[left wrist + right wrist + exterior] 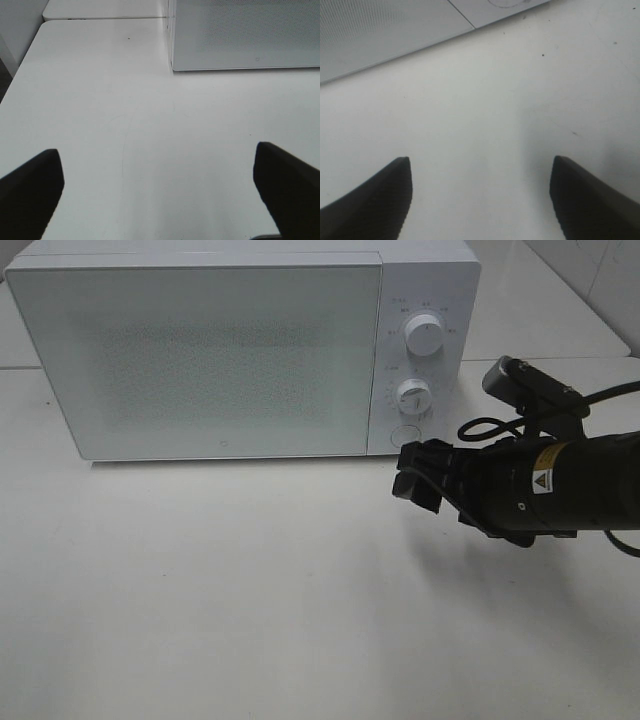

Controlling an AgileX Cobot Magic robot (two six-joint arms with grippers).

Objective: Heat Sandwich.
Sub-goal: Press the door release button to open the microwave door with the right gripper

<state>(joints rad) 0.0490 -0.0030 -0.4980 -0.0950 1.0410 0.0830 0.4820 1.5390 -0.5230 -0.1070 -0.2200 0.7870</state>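
White box-shaped microwave oven (200,360) is seen standing at the back of the plain white worktop (250,590), door shut, its frosted grey speckled panel not seen through. Control strip is located at the oven's right end: upper white round dial (425,337), lower white round dial (413,395), flat round white button (406,436) beneath them. Right fingers (420,485), black, are shown released: spread apart, with only bare worktop seen between them in the right wrist view. They are held above the worktop just in front of the control strip, near the round button but apart from it, tips pointed toward the oven; the black right arm (560,485) is laid in from the right edge of the exterior view. Left fingers (35,195), black, are likewise released and spread wide over bare worktop, well apart from the oven's lower left front corner, which is seen ahead of them in the left wrist view. Sandwich: position cannot be told from these views.
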